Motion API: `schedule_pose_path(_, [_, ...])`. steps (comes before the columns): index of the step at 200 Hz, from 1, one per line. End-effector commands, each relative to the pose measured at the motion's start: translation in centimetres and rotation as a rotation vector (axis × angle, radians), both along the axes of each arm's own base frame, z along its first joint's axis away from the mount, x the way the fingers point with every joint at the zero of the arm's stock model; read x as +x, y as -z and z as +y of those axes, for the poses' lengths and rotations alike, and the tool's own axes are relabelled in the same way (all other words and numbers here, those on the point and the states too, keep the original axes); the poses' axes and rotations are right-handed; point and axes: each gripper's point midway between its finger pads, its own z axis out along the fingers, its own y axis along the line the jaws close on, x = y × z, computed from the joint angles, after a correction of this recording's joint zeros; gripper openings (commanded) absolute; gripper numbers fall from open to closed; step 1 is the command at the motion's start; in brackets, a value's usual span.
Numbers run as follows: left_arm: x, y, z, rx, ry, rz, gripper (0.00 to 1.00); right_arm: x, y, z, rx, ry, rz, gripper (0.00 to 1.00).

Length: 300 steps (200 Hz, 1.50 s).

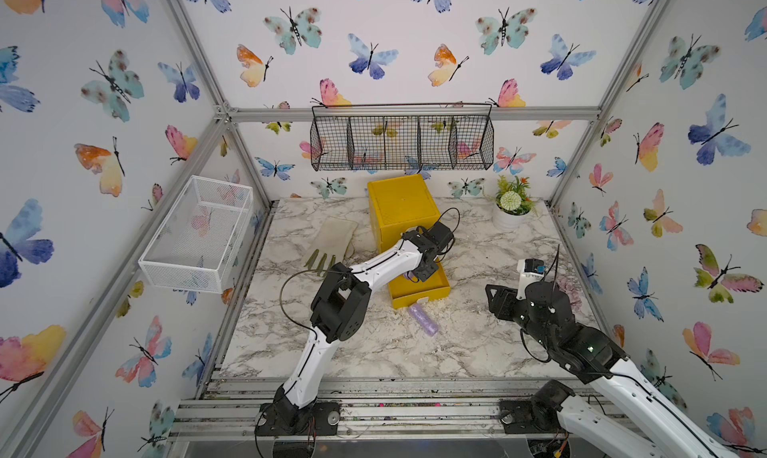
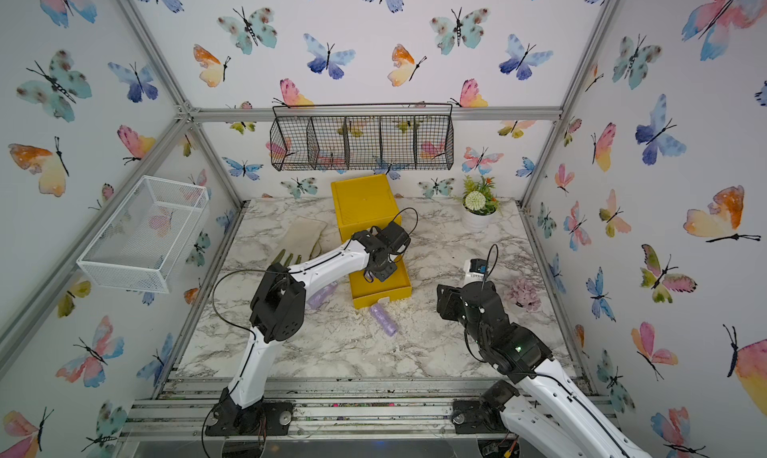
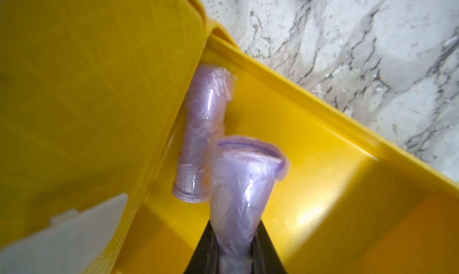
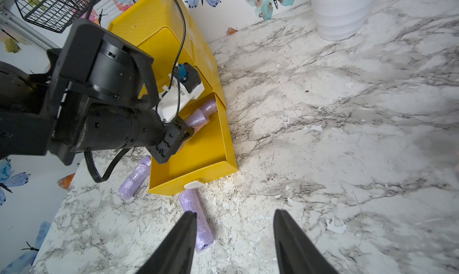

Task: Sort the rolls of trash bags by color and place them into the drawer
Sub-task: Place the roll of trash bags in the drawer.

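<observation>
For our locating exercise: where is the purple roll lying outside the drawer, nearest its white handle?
In both top views the purple roll lies centrally on the table, just in front of the white handle of the open drawer.

Glossy yellow plastic drawer (image 3: pixel 323 185), crinkly shiny purple roll (image 3: pixel 243 180), marbled tabletop (image 3: pixel 372 49)

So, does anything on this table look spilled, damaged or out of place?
Yes. Small white flakes lie scattered over the grey-veined marble tabletop, thickest before the open bottom drawer of the yellow plastic chest, like peeled or crumbled material. A pale rubber glove lies flat beside the chest, foreign to the sorting.
</observation>
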Motion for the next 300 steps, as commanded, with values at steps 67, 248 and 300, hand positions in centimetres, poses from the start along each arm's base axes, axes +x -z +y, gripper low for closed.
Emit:
schedule_pose_path(67, [0.2, 2.3, -1.7, -0.01, 0.047, 0.056, 0.24, 0.7, 1.0, -0.3, -0.048, 0.016, 0.002, 0.55])
schedule_pose_path(248, [0.3, -2.8, -3.2, -0.01, 0.084, -0.073, 0.43, 0.6, 0.5, -0.3, -0.033, 0.02, 0.001, 0.55])
schedule_pose_path(300, [-3.7, -13.3, -4.3, -0.134, 0.148, -0.2, 0.48, 0.2, -0.6, 0.2, 0.004, -0.008, -0.002, 0.56])
